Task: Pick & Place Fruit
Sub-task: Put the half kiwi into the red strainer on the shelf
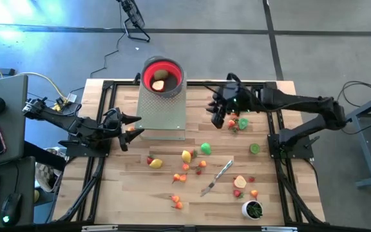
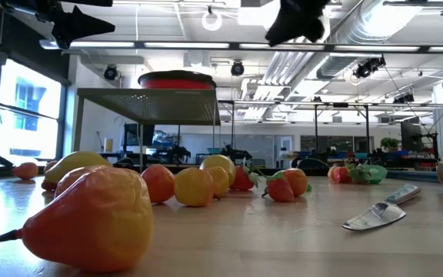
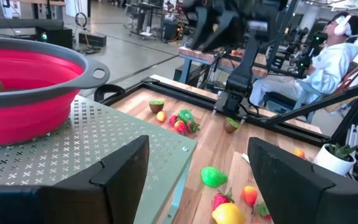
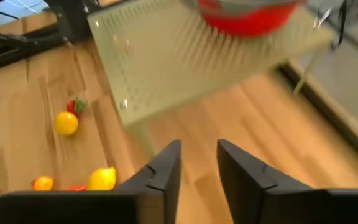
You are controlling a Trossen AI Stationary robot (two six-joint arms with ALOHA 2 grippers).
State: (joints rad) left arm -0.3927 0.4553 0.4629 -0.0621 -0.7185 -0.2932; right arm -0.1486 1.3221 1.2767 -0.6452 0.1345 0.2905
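Small toy fruit lie scattered on the wooden table: a yellow lemon [image 1: 187,155], a green piece [image 1: 205,149], a pear [image 1: 155,163], strawberries [image 1: 236,124] and orange bits [image 1: 179,178]. In the low view a pear [image 2: 91,215] lies nearest. The red bowl [image 1: 163,76] sits on a perforated metal stand [image 1: 161,109] and holds tan and yellow pieces [image 1: 160,81]. My left gripper [image 1: 132,127] [image 3: 197,174] hovers open at the stand's left near corner, raised off the table. My right gripper [image 1: 216,117] [image 4: 197,163] hangs right of the stand, open by a narrow gap and empty.
A silver knife [image 1: 216,177] lies among the fruit near the right. A white cup with green contents [image 1: 252,209] stands at the near right corner. A kiwi half [image 1: 255,149] rests by the right rail. A seated person [image 3: 328,59] shows beyond the table.
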